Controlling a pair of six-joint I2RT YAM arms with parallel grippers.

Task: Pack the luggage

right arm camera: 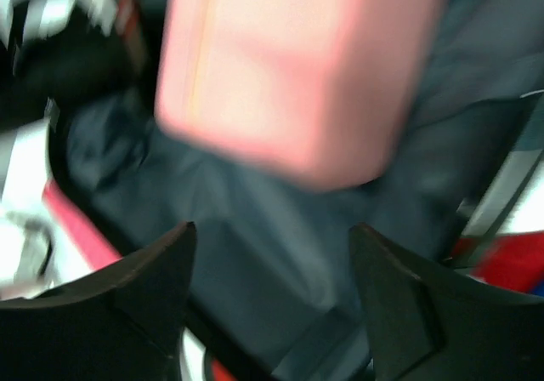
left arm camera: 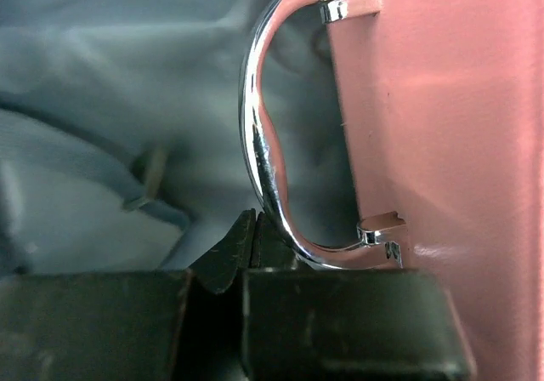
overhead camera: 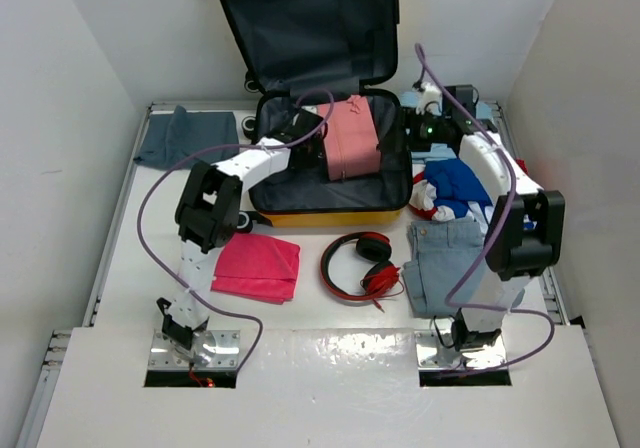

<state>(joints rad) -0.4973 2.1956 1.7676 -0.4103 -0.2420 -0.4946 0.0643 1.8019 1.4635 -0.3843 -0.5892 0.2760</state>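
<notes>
The suitcase (overhead camera: 320, 68) lid runs off the far edge overhead. From the right wrist the pink case (right arm camera: 289, 66) is a smear, edges lost. From the left wrist, its right side is cut off; whether the left gripper (left arm camera: 252, 238) touches the handle (left arm camera: 257, 147) is unclear.

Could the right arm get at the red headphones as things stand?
Probably yes: the headphones lie uncovered on the table near its base, and the right gripper is open and empty.

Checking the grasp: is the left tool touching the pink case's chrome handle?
Cannot tell. Left wrist view: the shut left tool overlaps the chrome handle; no gap seen, depth unclear.
</notes>
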